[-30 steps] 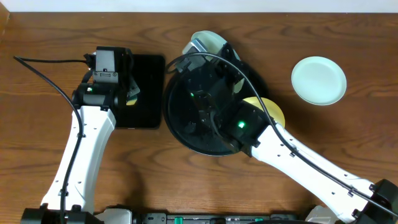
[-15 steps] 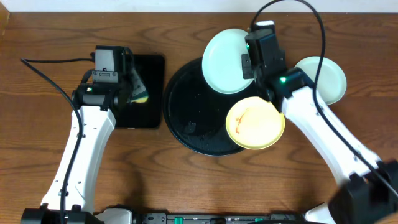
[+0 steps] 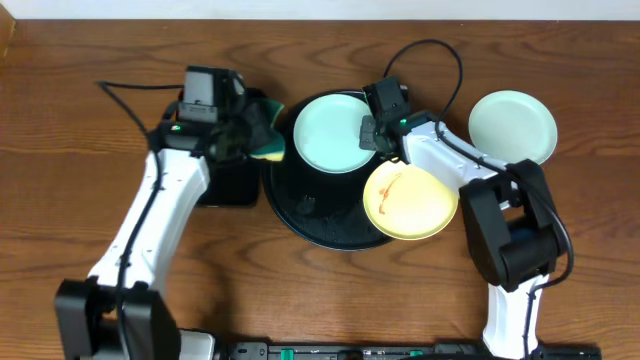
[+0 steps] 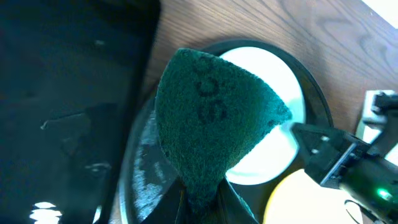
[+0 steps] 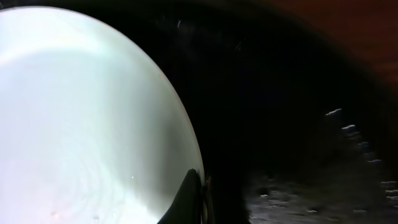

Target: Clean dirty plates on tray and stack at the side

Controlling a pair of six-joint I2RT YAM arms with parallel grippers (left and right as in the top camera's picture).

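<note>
The smeared yellow plate (image 3: 410, 200) overhangs the near-right rim of the round tray (image 3: 310, 215); an arm sweep could knock it off. Beyond, the right pincer (image 3: 369, 132) is pressed together on the rim of the mint plate (image 3: 328, 135) in the tray. The left pincer (image 4: 200, 198) pinches the sponge (image 4: 211, 118) just left of it; scrubbing could twist the plate out of that edge grip. A second mint plate (image 3: 512, 128) rests on the counter (image 3: 60, 150), far right.

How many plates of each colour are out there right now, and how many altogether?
Pale mint plates: 2
Pale yellow plates: 1
Total: 3
</note>
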